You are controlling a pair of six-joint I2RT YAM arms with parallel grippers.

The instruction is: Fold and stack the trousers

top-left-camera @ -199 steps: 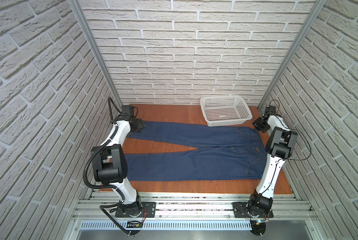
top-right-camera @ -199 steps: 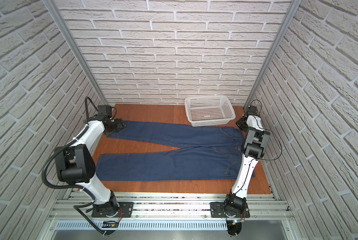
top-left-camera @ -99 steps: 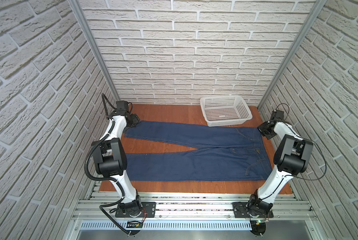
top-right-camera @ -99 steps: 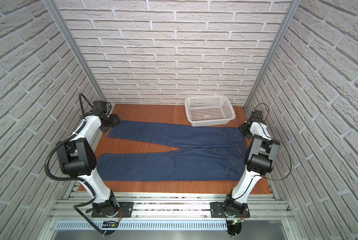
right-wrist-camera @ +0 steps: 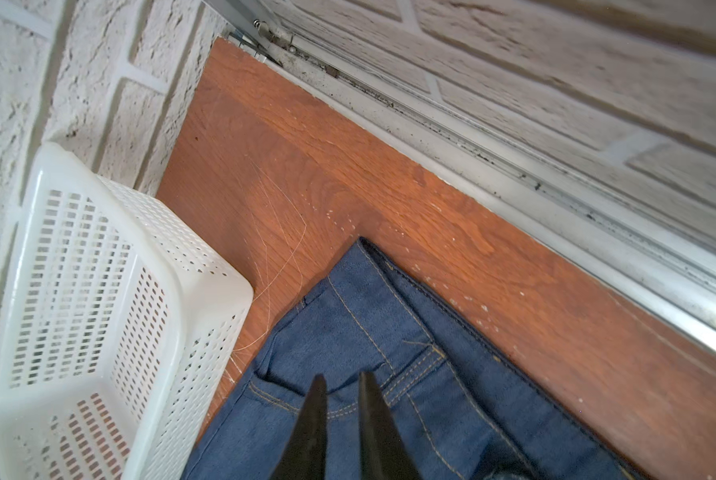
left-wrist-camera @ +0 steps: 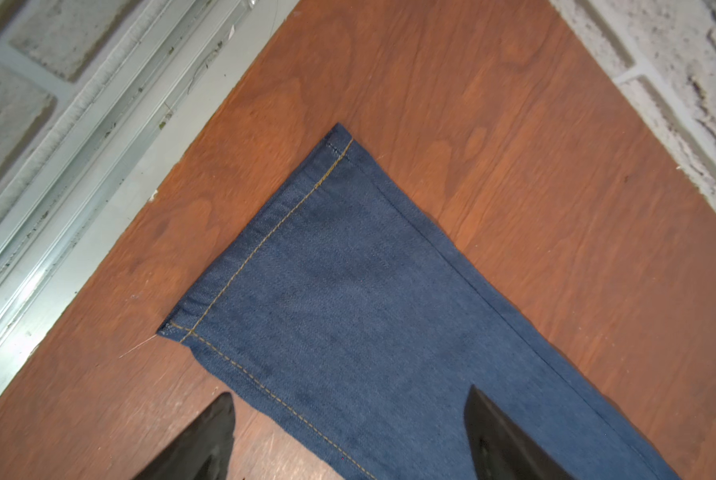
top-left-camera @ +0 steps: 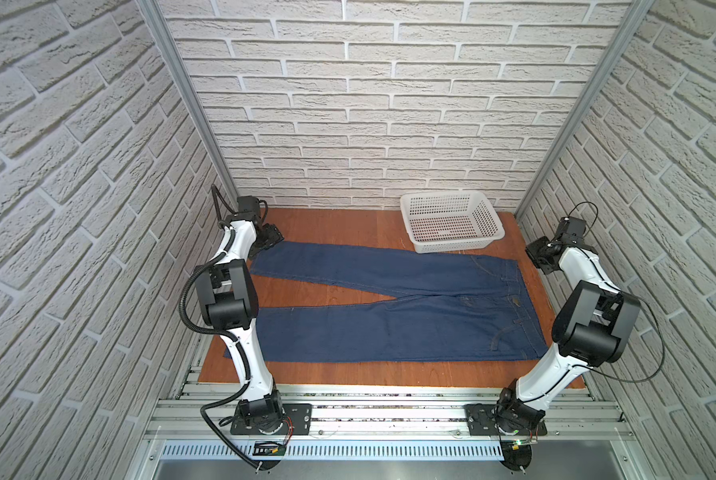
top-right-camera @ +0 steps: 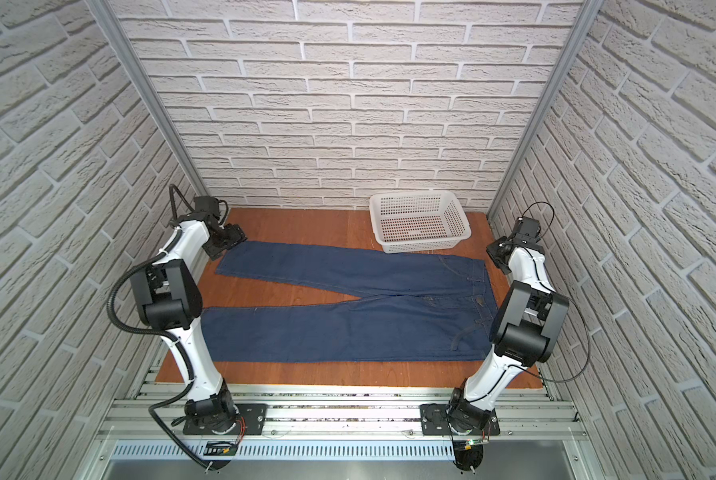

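Both top views: dark navy-blue denim trousers [top-left-camera: 389, 328] flat on brown wooden table [top-left-camera: 331, 226]; left hand [left-wrist-camera: 348, 392] wide open over a leg hem; right hand [right-wrist-camera: 341, 375] slightly parted over the waistband, empty

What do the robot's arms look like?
The left arm and right arm are white tubes with chunky black joints. A thick ribbed black hose loops along the left arm, and a thin black cable trails from the right arm. The left gripper and right gripper have pointed black fingers.
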